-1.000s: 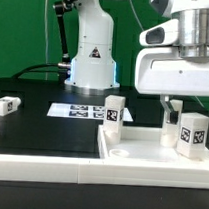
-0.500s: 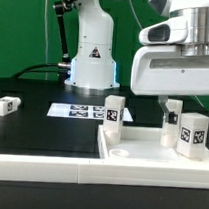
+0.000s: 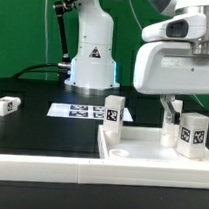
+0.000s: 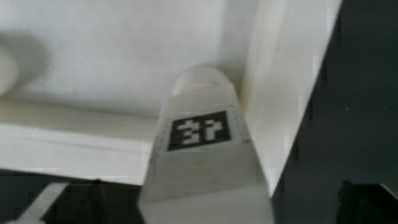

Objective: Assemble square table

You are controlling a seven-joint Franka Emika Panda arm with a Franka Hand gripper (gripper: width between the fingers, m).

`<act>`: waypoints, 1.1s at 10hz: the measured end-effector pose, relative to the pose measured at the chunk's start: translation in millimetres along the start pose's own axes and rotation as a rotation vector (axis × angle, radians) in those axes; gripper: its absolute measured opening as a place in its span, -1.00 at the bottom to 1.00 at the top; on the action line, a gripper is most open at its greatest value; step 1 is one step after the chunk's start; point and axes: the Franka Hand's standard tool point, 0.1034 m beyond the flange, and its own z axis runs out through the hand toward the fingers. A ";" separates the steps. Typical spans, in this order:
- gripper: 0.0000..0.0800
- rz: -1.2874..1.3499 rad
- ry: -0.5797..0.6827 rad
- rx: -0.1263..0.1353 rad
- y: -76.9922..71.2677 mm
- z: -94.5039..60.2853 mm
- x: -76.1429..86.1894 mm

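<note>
The square table is part built. At the far left a loose leg lies on its side, probably waiting its turn. The tray-like tabletop lies near and right, and three legs stand upright in its corners: the left leg, the back right leg and the near right leg. The gripper hangs beside the right legs with its fingers spread, grasping nothing.
</note>
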 end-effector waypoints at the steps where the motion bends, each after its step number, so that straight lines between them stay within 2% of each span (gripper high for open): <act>1: 0.62 -0.050 0.000 0.000 0.4 0.0 0.0; 3: 0.62 -0.049 0.000 0.000 0.4 0.0 0.0; 4: 0.31 -0.031 0.000 0.001 0.4 0.0 0.0; 5: -0.14 -0.009 0.000 0.001 0.4 0.0 0.0; 6: -0.28 -0.011 0.000 0.001 0.5 0.0 0.0; 11: -0.28 0.437 0.000 0.002 2.9 0.7 -0.6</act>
